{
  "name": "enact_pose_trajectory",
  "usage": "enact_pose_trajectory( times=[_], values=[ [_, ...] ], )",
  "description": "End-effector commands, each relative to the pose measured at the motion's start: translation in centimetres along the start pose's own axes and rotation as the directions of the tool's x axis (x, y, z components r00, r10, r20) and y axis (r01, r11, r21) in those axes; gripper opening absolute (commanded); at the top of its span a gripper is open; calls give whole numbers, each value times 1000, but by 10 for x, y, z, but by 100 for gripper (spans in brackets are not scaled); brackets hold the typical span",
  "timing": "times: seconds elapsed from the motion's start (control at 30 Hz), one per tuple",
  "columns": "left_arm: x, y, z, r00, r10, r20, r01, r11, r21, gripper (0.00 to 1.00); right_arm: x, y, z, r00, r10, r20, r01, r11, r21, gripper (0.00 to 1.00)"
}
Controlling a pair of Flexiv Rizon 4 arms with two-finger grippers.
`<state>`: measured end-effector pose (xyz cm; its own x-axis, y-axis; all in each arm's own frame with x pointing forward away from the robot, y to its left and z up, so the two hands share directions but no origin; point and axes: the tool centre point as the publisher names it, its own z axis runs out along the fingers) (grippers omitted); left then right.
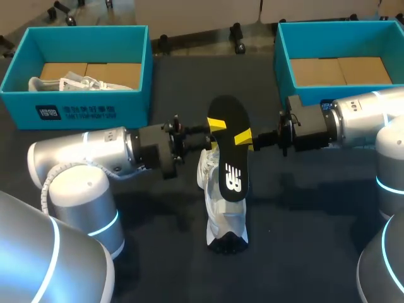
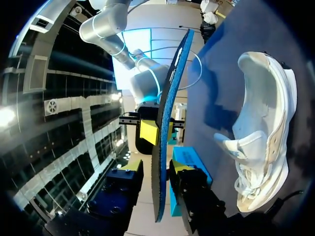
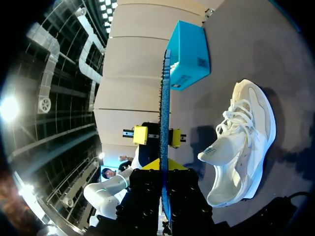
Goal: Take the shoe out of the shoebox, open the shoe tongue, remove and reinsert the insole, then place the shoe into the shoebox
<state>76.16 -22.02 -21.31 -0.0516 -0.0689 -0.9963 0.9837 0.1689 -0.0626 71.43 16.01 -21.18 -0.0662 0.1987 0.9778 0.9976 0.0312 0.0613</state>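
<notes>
Logged insole (image 1: pixel 230 158) up off the table, black face toward the head camera, blue underside edge-on in both wrist views. Found it flanked at mid-length from two sides: left gripper (image 1: pixel 214 126) at one long edge, right gripper (image 1: pixel 246 137) at the opposite edge, tips nearly facing each other across its width.

Marked right gripper as clamped on the insole. In right wrist view both of its fingers (image 3: pixel 145 189) sat snug against the two faces, no gap on either side. Seen from left wrist view too, its yellow pads (image 2: pixel 147 132) tight against the sheet.

Marked left gripper as released. In left wrist view one of its fingers (image 2: pixel 194 196) lay against the insole, the other stood off with a strip of background showing between. Same from right wrist view: one pad touching, the other of its pads (image 3: pixel 140 134) apart from the sheet.

Placed white shoe (image 1: pixel 224 214) on the dark table (image 1: pixel 315 208), sole down, opening and laces up, directly under both sets of fingertips and under the insole. Touched by no finger.

Spotted two teal boxes at the far side, well apart from the fingers. Left shoebox (image 1: pixel 76 110) beyond the left arm, with a second white shoe (image 1: pixel 82 83) lying inside. Right shoebox (image 1: pixel 284 63) just beyond the right gripper, cardboard lining showing.
</notes>
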Motion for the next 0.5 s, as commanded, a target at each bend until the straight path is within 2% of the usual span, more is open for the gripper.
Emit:
enact_pose_trajectory(
  times=[0.03, 0.3, 0.5],
  values=[
    [1, 0, 0, 1000, 3, 1, -3, 1000, 1, 26, 0, -1, 1, 1000, -1, 1, 1, 1000, -2, 0],
    [0, 1, 0, 1000, 6, 0, -6, 1000, 9, 12, 0, -1, 1, 1000, -1, 1, 1, 1000, -2, 0],
    [-2, -2, 1, 1000, 12, 4, -12, 1000, 20, 12, 0, -1, 1, 1000, -1, 1, 1, 1000, -2, 0]
  ],
)
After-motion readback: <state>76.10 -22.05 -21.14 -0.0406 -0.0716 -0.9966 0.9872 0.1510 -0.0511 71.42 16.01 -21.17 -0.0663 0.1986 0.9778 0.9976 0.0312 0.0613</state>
